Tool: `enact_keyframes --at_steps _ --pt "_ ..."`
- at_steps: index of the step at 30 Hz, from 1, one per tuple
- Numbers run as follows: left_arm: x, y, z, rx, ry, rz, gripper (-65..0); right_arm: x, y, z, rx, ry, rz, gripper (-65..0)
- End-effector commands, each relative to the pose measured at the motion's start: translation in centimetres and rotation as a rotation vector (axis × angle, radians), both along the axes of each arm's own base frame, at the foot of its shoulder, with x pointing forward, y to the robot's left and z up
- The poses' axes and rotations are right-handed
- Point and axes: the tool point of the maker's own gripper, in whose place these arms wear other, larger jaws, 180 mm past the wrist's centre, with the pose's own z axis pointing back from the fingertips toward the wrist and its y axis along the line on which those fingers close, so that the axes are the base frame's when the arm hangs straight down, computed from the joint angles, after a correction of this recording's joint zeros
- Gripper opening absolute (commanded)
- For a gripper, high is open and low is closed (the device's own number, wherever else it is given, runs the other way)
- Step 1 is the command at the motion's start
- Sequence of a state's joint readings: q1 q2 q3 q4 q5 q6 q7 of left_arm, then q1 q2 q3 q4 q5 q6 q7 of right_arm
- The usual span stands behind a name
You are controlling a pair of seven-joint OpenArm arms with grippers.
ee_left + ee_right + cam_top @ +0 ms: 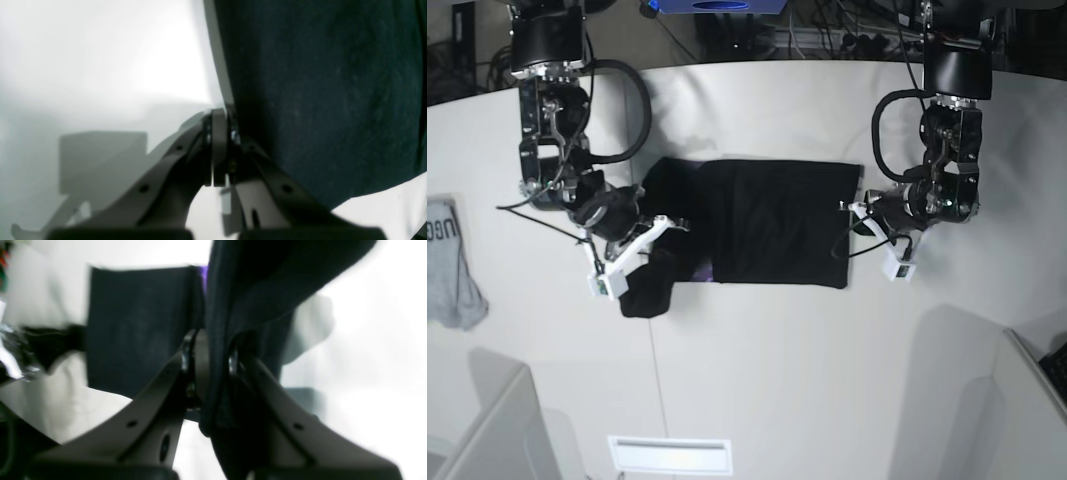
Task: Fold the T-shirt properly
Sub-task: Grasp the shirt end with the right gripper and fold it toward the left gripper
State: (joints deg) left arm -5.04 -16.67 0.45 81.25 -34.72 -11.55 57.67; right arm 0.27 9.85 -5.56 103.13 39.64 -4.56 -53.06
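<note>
The black T-shirt (777,220) lies partly folded in the middle of the white table (757,380), with a bit of purple print (702,270) showing at its lower left. My right gripper (667,226), on the left of the base view, is shut on a bunched fold of the shirt's left part. The right wrist view shows the cloth (217,350) pinched between its fingers (200,366). My left gripper (855,212) sits at the shirt's right edge. In the left wrist view it (218,146) is shut, with the black cloth (317,100) beside its right finger; no cloth shows between the pads.
A small grey garment (449,265) with dark lettering lies at the table's left edge. Cables and equipment stand behind the table's far edge (757,64). A grey partition (487,430) stands at the lower left, another at the lower right.
</note>
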Motion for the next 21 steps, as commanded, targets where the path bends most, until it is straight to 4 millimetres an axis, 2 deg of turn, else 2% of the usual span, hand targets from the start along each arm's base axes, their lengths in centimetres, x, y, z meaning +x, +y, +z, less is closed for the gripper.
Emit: enact_keyframes --at_steps 1,11,17,21 --pt "1.0 0.8 1.1 0.015 -0.038 0.003 -65.0 0.7 0.7 1.4 0.020 -0.045 0.005 -65.0" --pt "0.0 2.0 0.6 0.045 -0.017 0.001 -65.0 -0.3 6.5 2.6 0.118 -0.035 0.057 -65.0" --pt "-0.4 2.0 1.8 0.065 -0.055 -0.026 -65.0 -0.4 8.8 3.5 0.182 -0.038 0.066 -65.0" --pt "-0.3 2.1 1.9 0.067 -0.058 -0.027 -65.0 -0.7 10.7 4.2 0.195 -0.049 0.113 -65.0"
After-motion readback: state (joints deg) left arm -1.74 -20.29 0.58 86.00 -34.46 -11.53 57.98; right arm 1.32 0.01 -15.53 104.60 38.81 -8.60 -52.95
